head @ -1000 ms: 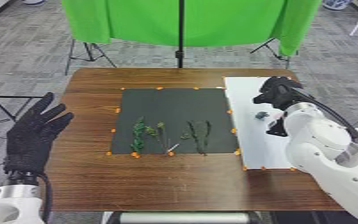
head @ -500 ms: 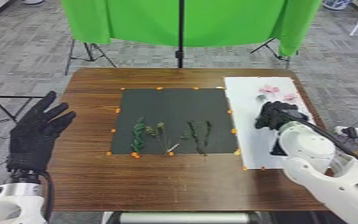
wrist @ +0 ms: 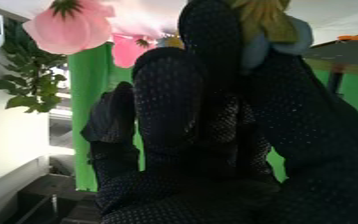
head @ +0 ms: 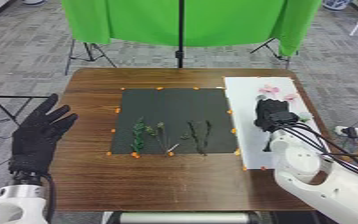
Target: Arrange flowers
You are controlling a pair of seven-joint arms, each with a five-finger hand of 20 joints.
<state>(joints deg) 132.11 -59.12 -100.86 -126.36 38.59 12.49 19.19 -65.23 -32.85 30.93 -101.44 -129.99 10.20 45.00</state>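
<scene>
In the head view, my right hand (head: 270, 114) is low over the white board (head: 255, 157), its fingertips beside a grey-blue flower (head: 261, 97). Two pink flowers (head: 269, 89) lie just beyond it. From the wrist, my right hand (wrist: 167, 100) has curled fingers; a bluish flower (wrist: 295, 37) with a yellow-green base is between thumb and finger, and whether they press on it is unclear. A pink flower (wrist: 69, 27) is close by. Green stems (head: 139, 135) lie on the dark mat (head: 171, 107). My left hand (head: 40, 132) stands open at the table's left.
Orange markers (head: 231, 111) line the edges of the mat and board. A pale green-white piece (head: 304, 116) lies by the right wrist. Beyond the brown table (head: 158, 182) hangs a green cloth (head: 131, 22) on a stand.
My right hand has come back toward the near side from over the pink flowers, uncovering them, and its wrist has turned. The left hand has barely shifted.
</scene>
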